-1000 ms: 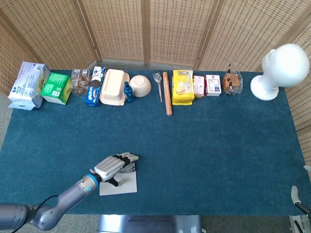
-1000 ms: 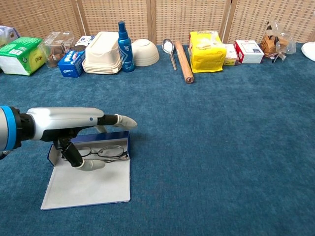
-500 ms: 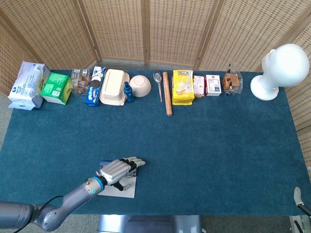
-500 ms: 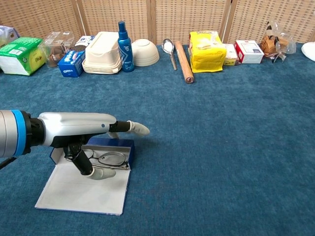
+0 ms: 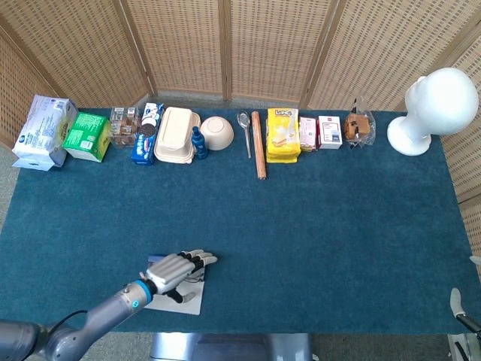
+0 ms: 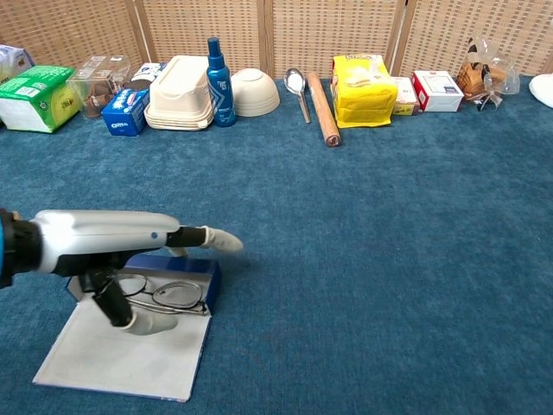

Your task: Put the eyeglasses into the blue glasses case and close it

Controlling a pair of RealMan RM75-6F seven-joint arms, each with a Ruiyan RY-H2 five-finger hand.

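Observation:
The blue glasses case (image 6: 188,264) lies open near the table's front left, its pale lid (image 6: 121,363) flat on the cloth toward me. The eyeglasses (image 6: 173,296) lie folded in the blue tray. My left hand (image 6: 112,242) stretches over the tray, fingers extended to the right, thumb down on the lid beside the glasses. In the head view the left hand (image 5: 174,269) covers most of the case (image 5: 180,303). Only grey tips of my right hand (image 5: 455,301) show at the bottom right corner; how they lie I cannot tell.
Along the back edge stand a green box (image 6: 34,97), a cookie pack (image 6: 125,111), a beige clamshell box (image 6: 181,102), a blue spray bottle (image 6: 216,69), a bowl (image 6: 253,92), a spoon, a rolling pin (image 6: 321,108), a yellow bag (image 6: 363,88) and small boxes. A white mannequin head (image 5: 436,105) stands at the far right.
The open case with the glasses has slid left and nearer the table's front edge, along with my left hand and its thumb on the lid.

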